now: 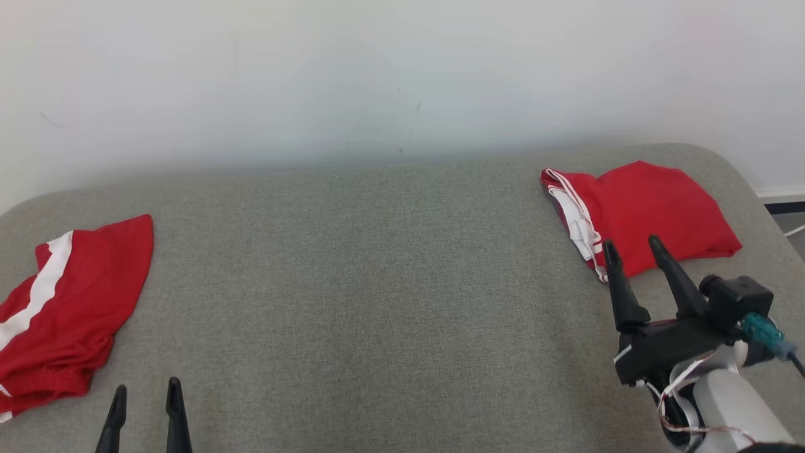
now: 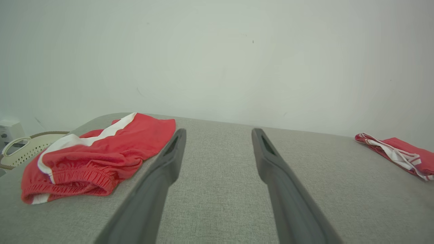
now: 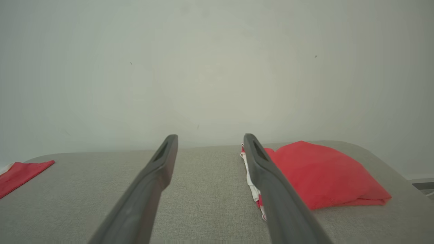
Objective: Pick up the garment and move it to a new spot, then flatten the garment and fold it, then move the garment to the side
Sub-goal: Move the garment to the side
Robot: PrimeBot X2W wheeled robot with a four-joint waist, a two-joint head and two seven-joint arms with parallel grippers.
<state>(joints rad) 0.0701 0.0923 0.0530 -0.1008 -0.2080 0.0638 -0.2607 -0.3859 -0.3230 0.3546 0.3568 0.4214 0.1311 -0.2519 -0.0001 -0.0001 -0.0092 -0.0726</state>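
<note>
Trouble maybe: right pincer (image 1: 631, 242) wide open, empty, just beside folded garment (image 1: 660, 201) at desk's (image 1: 377, 283) far right corner; could bump and undo it. Left pincer (image 1: 146, 385) wide open, empty, near loose shorts (image 1: 69, 302) at left edge.

Table (image 1: 377, 283) w/ 2 items well apart: folded garment (image 1: 654, 207) far R, shorts (image 1: 82, 302) at L edge; wall (image 1: 377, 75) behind.

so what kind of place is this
Probably a plain indoor room set up for folding clothes: a grey cloth-covered table before a bare white wall, with a folded red garment at its right end and rumpled red shorts at its left.
</note>
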